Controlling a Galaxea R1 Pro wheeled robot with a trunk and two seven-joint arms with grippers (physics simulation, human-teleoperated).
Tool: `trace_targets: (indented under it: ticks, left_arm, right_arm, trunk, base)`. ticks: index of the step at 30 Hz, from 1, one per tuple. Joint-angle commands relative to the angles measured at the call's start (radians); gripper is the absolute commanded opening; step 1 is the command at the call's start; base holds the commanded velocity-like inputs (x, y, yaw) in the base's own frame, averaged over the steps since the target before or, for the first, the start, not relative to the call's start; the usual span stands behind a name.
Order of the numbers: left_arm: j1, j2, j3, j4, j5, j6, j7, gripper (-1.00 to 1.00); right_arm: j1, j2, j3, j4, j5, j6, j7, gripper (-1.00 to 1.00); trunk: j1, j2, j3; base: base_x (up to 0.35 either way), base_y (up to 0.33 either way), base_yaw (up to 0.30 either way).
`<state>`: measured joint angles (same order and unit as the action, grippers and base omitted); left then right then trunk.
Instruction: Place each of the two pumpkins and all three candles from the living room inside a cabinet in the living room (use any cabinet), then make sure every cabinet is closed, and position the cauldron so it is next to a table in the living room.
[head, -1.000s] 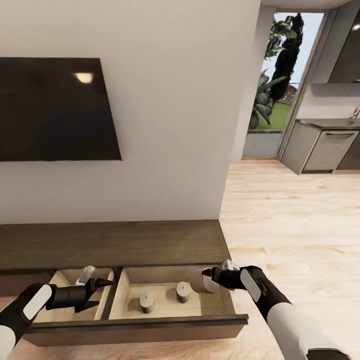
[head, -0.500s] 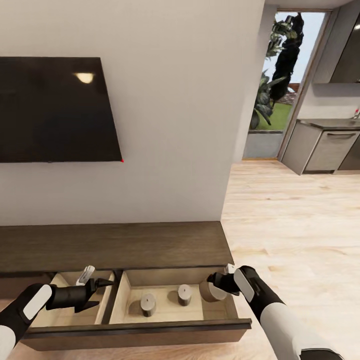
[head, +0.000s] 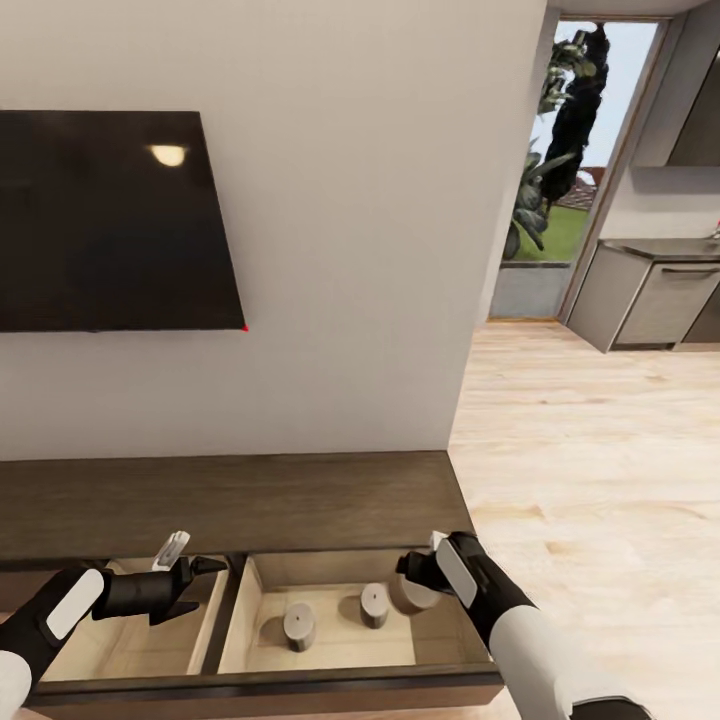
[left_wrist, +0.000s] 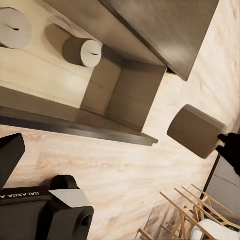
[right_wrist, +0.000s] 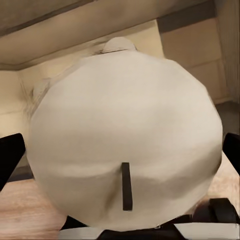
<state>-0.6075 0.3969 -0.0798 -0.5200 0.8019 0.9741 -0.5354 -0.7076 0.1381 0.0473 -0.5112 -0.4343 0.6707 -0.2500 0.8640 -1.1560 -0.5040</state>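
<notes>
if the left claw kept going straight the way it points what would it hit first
Probably a wall of the open drawer; the held candle in the right claw is off to the side, though depth is unclear.

The held candle (head: 408, 594) is largely hidden behind the right gripper (head: 412, 572). The cabinet (head: 230, 492) is cut off at the left and bottom edges.

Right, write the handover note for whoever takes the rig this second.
Right gripper: shut on the third candle, held over the right end of the open cabinet drawer.
Left gripper: open, empty, over the neighbouring open drawer.
Done: two candles stand in the right drawer.
Left: release this candle, stow both pumpkins, shut every drawer, set the cauldron beside a table. Pumpkins and cauldron are not in these views.
</notes>
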Motion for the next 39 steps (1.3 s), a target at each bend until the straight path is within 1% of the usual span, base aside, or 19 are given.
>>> trace_targets:
  ticks: [1,5,13,19,22,24,34,39]
  left_arm:
    - [0.0,0.0,0.0,0.0,0.0,0.0,0.0,1.0]
    - [0.0,0.0,0.0,0.0,0.0,0.0,0.0,1.0]
    - [0.0,0.0,0.0,0.0,0.0,0.0,0.0,1.0]
    - [0.0,0.0,0.0,0.0,0.0,0.001,0.0,1.0]
    - [0.0,0.0,0.0,0.0,0.001,0.001,-0.001,1.0]
    - [0.001,0.0,0.0,0.0,0.002,0.002,-0.004,1.0]
    - [0.001,0.0,0.001,0.0,0.002,0.003,-0.005,1.0]
    - [0.001,0.0,0.0,0.0,0.002,0.003,-0.005,1.0]
  right_arm:
    - [0.0,0.006,0.01,0.0,0.002,0.0,-0.009,-1.0]
    - [-0.002,0.019,0.026,0.003,0.003,0.001,-0.029,-1.0]
    - [-0.003,0.022,0.029,0.007,0.002,0.002,-0.075,-1.0]
    - [-0.008,0.022,0.03,0.026,0.002,0.0,-0.085,-1.0]
    - [-0.009,0.028,0.031,0.03,0.003,-0.003,-0.086,-1.0]
    - [-0.009,0.029,0.031,0.031,0.003,-0.019,-0.086,-1.0]
    - [-0.007,0.022,0.033,0.024,0.001,-0.035,-0.075,-1.0]
    - [-0.007,0.023,0.032,0.023,0.0,-0.034,-0.073,-1.0]
  trunk:
    - [0.0,0.0,0.0]
    - [0.0,0.0,0.0]
    - [0.0,0.0,0.0]
    - [0.0,0.0,0.0]
    - [0.0,0.0,0.0]
    - [0.0,0.0,0.0]
    - [0.038,-0.07,-0.031]
    - [0.057,-0.105,-0.046]
  base:
    - [0.007,0.003,0.0]
    - [-0.043,0.001,0.0]
    - [-0.03,0.0,0.0]
    - [-0.001,0.0,0.0]
    - [0.0,0.0,0.0]
    - [0.0,0.0,0.0]
    - [0.0,0.0,0.004]
    - [0.0,0.0,0.179]
